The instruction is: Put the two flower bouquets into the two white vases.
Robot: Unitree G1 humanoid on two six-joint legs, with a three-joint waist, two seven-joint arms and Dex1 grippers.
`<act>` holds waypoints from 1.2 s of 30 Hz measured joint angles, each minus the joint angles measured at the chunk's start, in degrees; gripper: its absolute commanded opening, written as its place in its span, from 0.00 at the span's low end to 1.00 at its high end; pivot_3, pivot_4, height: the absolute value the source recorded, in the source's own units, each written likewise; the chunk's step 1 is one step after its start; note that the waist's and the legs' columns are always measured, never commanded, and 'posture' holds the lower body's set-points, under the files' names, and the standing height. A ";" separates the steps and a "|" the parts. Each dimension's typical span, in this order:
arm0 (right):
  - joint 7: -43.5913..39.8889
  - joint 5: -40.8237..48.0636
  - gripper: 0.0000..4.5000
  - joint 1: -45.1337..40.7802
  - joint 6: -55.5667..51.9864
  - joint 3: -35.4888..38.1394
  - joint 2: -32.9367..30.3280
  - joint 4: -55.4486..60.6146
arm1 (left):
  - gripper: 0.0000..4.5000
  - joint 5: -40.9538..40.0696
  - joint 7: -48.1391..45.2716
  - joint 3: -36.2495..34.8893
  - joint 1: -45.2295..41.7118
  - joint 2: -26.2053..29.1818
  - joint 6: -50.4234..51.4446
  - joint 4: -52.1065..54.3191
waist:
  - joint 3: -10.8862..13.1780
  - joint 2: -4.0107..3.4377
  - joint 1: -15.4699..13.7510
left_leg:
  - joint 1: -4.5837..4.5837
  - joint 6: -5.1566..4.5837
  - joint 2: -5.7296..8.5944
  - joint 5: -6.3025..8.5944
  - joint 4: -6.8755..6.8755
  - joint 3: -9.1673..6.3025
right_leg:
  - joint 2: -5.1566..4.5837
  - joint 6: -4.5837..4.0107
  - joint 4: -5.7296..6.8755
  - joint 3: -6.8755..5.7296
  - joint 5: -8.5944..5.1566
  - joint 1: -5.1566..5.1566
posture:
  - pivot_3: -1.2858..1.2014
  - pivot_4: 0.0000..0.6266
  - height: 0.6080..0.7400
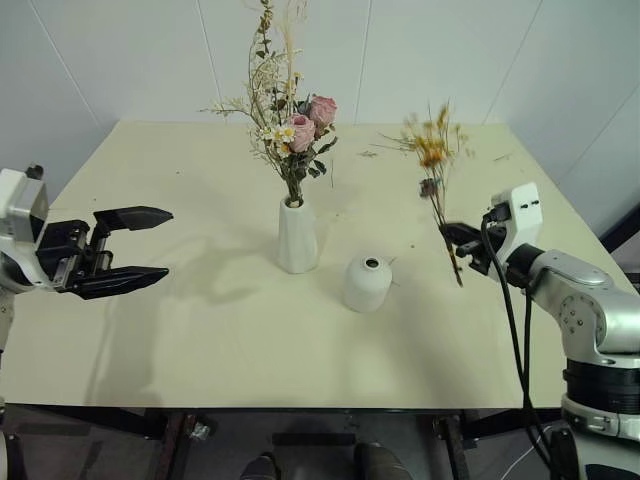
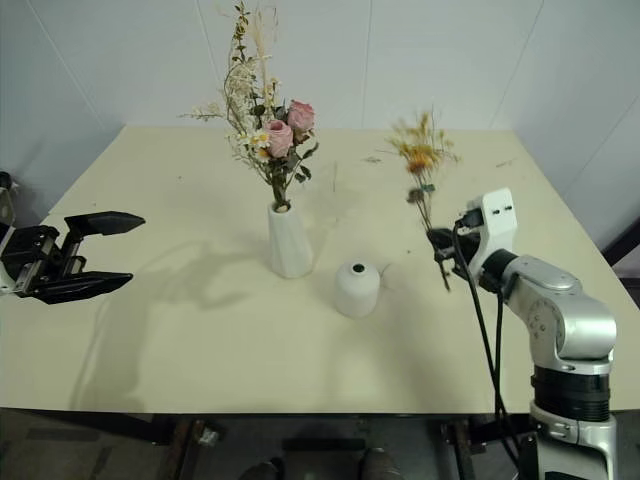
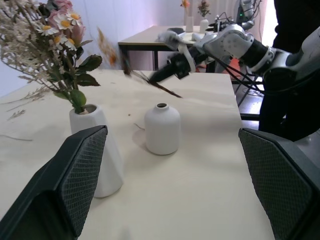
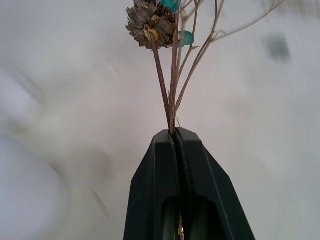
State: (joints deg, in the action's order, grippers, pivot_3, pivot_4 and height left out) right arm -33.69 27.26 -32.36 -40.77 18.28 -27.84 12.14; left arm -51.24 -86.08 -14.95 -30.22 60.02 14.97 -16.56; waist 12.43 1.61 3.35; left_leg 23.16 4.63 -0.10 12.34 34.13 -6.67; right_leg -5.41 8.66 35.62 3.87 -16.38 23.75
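The thin sprig of yellow-orange dried flowers [image 1: 436,170] is held above the right part of the table [image 1: 200,330], its stems pinched between the closed fingers of the right gripper [image 1: 452,238], heads up and a short tail of stem hanging below the grip. The rose bouquet [image 1: 290,120] is already seated in the tall cone vase [image 1: 297,236] near the table's centre. The squat round vase [image 1: 367,283] stands just beside the cone, toward the front edge and the right, its small mouth empty. For the step in hand, the sprig should be brought upright over that mouth and the stem tail lined up before lowering, since the opening is narrow. The left gripper [image 1: 125,252] is held wide open and empty over the left edge.
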 measured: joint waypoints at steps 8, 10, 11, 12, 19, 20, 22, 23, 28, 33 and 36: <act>-5.78 10.16 0.01 1.36 13.37 0.51 7.87 4.14 | 1.00 -0.02 0.00 2.02 -1.67 -0.87 0.01 -0.52 | 0.00 0.00 -0.17 | -0.03 0.04 0.00 -0.02 0.01 -0.03 | 0.00 0.00 0.07 -0.01 0.00 -0.03 | 0.52 0.24 1.00; -6.78 10.96 0.01 1.38 15.02 0.20 7.88 4.14 | 1.00 -0.02 0.00 2.20 -1.99 -0.89 0.01 -0.97 | 0.00 0.00 -0.19 | -0.05 0.04 0.00 -0.03 0.01 -0.02 | -0.01 0.00 0.07 0.00 0.00 -0.03 | 0.52 0.24 1.00; -7.20 11.17 0.01 1.41 15.81 -0.03 7.89 4.13 | 1.00 -0.03 0.00 2.24 -2.11 -0.89 0.01 -1.26 | 0.00 0.00 -0.20 | -0.05 0.04 0.00 -0.03 0.01 -0.02 | 0.00 0.00 0.08 0.00 0.00 -0.03 | 0.52 0.24 1.00; -8.02 11.19 0.01 1.50 16.91 -0.59 7.91 4.07 | 1.00 -0.05 0.00 2.43 -2.25 -0.89 0.01 -1.70 | 0.00 0.00 -0.17 | -0.08 0.03 0.00 -0.03 0.01 -0.03 | 0.00 -0.02 0.10 -0.01 -0.01 -0.03 | 0.52 0.24 1.00; -12.32 10.54 0.01 1.81 22.28 -5.74 8.92 0.01 | 1.00 -0.33 0.00 3.80 -3.20 -1.02 0.01 -2.12 | 0.00 0.00 -0.12 | -0.09 0.04 -0.01 -0.03 0.01 -0.02 | 0.01 -0.03 0.13 0.00 -0.01 -0.03 | 0.52 0.24 1.00; -12.62 10.30 0.01 1.77 22.93 -6.50 9.26 -1.07 | 1.00 -0.37 0.00 3.92 -3.20 -1.02 0.01 -2.14 | 0.00 0.00 -0.12 | -0.09 0.04 -0.01 -0.03 0.01 -0.02 | 0.01 -0.03 0.14 -0.01 -0.01 -0.03 | 0.52 0.24 1.00; -13.36 9.88 0.01 1.49 23.79 -7.87 9.80 -2.64 | 1.00 -0.43 0.00 4.04 -3.20 -1.02 0.01 -2.16 | 0.00 0.00 -0.11 | -0.09 0.04 -0.01 -0.03 0.01 -0.02 | 0.01 -0.04 0.14 0.00 -0.02 -0.02 | 0.52 0.24 1.00; -13.49 9.85 0.01 1.04 24.39 -8.50 10.35 -3.31 | 1.00 -0.45 0.00 4.12 -3.21 -1.02 0.01 -2.16 | 0.00 0.00 -0.06 | -0.09 0.04 -0.01 -0.03 0.01 -0.02 | 0.01 -0.04 0.15 0.00 -0.02 -0.02 | 0.52 0.24 1.00; -14.04 9.58 0.01 -0.62 26.37 -10.93 12.37 -5.10 | 1.00 -0.67 0.00 4.18 -3.20 -1.02 0.01 -2.14 | 0.00 0.00 -0.14 | -0.09 0.04 -0.01 -0.03 0.01 -0.03 | 0.01 -0.05 0.15 -0.01 -0.02 -0.02 | 0.52 0.24 1.00; -14.34 8.87 0.01 -0.69 27.86 -11.53 12.88 -8.30 | 1.00 -0.99 0.00 4.17 -3.08 -1.01 0.01 -2.12 | 0.00 0.00 -0.17 | -0.09 0.04 -0.01 -0.03 0.01 -0.03 | 0.01 -0.05 0.16 -0.01 -0.02 -0.02 | 0.52 0.24 1.00; -14.42 8.46 0.01 -1.06 28.61 -11.57 12.90 -9.15 | 1.00 -1.08 0.00 4.15 -2.79 -1.01 0.01 -2.01 | 0.00 0.00 -0.12 | -0.09 0.04 -0.01 -0.03 0.01 -0.03 | 0.01 -0.05 0.16 -0.01 -0.02 -0.02 | 0.52 0.24 1.00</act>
State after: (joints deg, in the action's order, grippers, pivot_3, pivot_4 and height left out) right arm -48.11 35.73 -33.42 -12.16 6.71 -14.94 2.99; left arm -52.33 -86.08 -10.80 -33.00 59.01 14.98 -18.57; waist 12.43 1.60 3.24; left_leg 23.07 4.68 -0.11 12.31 34.14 -6.70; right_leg -5.40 8.61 35.78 3.86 -16.40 23.73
